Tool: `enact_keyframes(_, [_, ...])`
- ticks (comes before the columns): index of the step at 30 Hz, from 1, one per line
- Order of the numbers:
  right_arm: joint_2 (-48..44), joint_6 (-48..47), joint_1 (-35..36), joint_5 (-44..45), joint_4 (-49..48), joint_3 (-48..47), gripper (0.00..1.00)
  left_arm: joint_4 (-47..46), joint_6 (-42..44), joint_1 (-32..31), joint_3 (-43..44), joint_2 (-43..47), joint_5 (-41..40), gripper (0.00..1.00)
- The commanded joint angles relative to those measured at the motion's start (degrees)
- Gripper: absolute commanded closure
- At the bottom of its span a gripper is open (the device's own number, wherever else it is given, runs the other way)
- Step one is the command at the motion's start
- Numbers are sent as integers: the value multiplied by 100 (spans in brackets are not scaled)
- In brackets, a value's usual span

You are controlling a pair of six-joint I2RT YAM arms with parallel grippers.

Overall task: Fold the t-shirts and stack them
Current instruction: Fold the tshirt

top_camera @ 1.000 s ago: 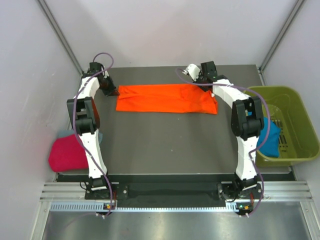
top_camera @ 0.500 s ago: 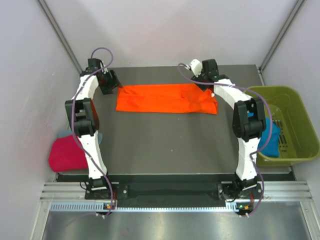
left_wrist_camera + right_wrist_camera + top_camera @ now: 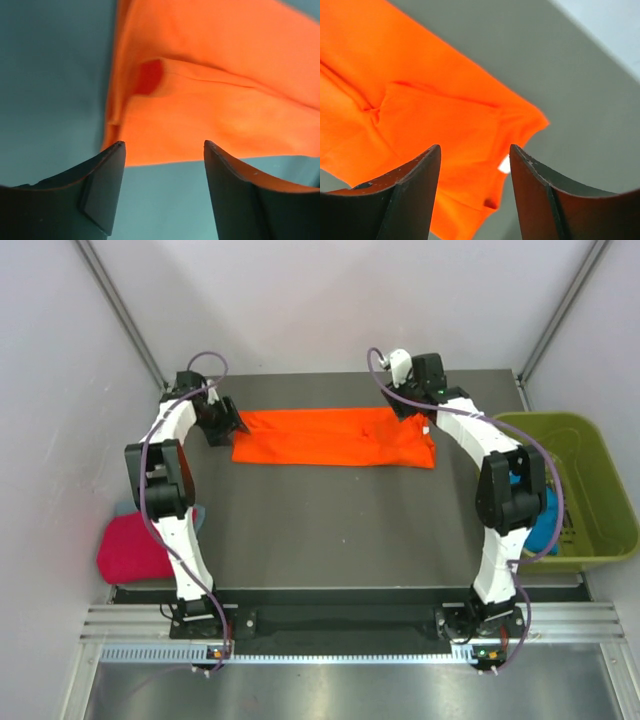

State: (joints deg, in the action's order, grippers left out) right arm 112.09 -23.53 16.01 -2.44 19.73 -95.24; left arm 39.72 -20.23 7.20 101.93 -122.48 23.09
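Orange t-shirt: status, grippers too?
Both open, empty: left gripper at left end, right gripper at right end. Bright orange cloth t-shirt folded in a long strip, flat on dark table. Nothing on top of it.

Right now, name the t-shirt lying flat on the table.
The orange t-shirt. The pink t-shirt is bunched left of the table; the blue t-shirt sits in the green bin.

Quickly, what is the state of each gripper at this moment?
Left gripper: open, holding nothing, above the left end of the bright orange cloth t-shirt.
Right gripper: open, holding nothing, above the same t-shirt's right end.
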Motion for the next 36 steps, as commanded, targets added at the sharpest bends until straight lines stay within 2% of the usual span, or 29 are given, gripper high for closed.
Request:
enact_keyframes(1, [234, 586, -80, -450, 102, 23, 43, 88, 439, 18, 309, -223, -401, 29])
enact_keyframes(6, [515, 840, -212, -661, 172, -64, 43, -26, 458, -34, 547, -610, -463, 28])
enact_keyframes(9, [629, 1017, -300, -749, 216, -39, 43, -35, 432, -52, 600, -777, -481, 34])
enact_keyframes(20, [805, 2317, -555, -1901, 312, 401, 42, 88, 309, -79, 187, -646, -516, 75])
enact_keyframes(21, [858, 2431, -555, -1936, 313, 384, 42, 79, 300, -87, 91, -629, -499, 84])
enact_keyframes(23, [919, 2625, -555, -2015, 321, 331, 42, 97, 335, -105, 20, -558, -499, 92])
enact_keyframes(24, [1015, 2704, -555, -2067, 347, 270, 42, 123, 335, -114, -24, -541, -525, 100])
enact_keyframes(31, [1789, 3003, -731, -2173, 321, -635, 41, 299, 283, -219, -524, 55, -341, 100])
enact_keyframes(36, [2377, 3222, -775, -2287, 190, -1628, 40, 404, 133, -421, -1333, 671, -191, 100])
